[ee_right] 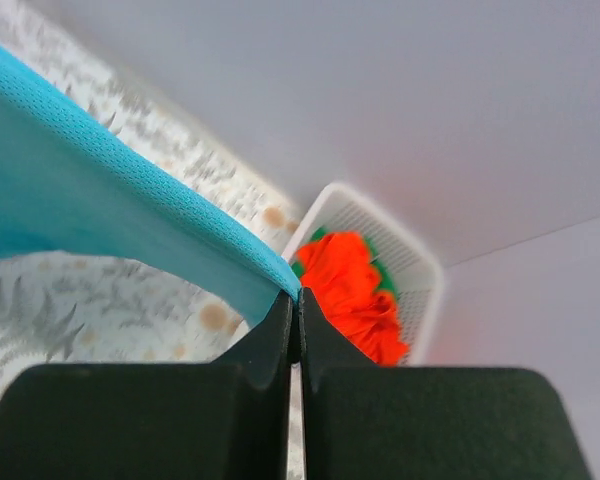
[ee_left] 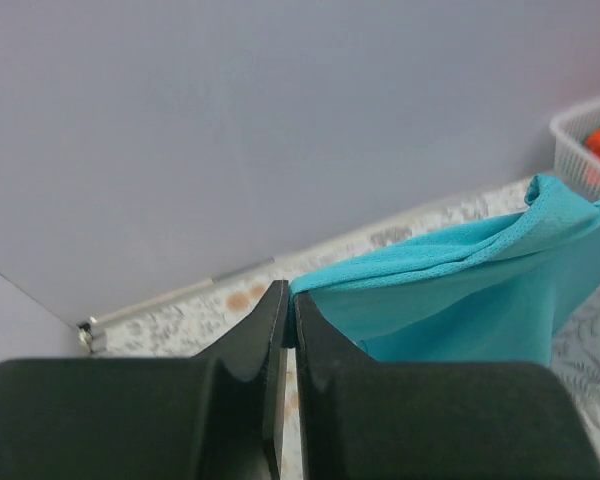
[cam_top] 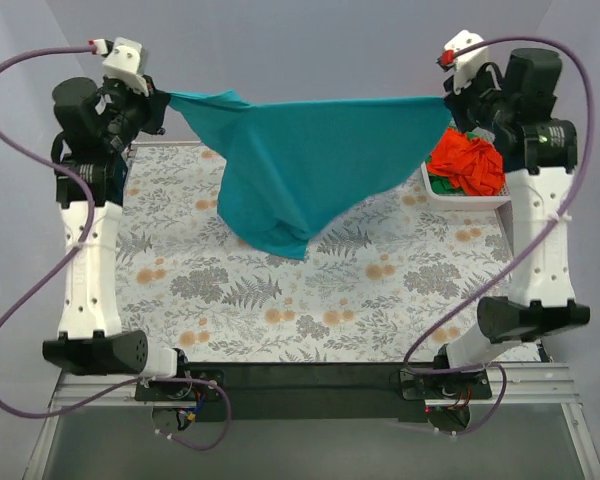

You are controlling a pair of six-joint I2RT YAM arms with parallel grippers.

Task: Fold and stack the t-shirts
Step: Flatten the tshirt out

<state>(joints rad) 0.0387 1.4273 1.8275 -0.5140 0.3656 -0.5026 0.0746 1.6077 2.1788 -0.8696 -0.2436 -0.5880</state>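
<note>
Evidently both claws are clenched on the teal-blue cloth (cam_top: 300,170): one end of its top edge is pinched by the left gripper (ee_left: 284,292), the other by the right gripper (ee_right: 292,297), just above the basket (cam_top: 432,190). The cloth is stretched taut, likely so it can be laid flat for folding, left of the basket. An orange-red t-shirt (cam_top: 470,165) and a green one (cam_top: 441,184) are kept inside the basket.
</note>
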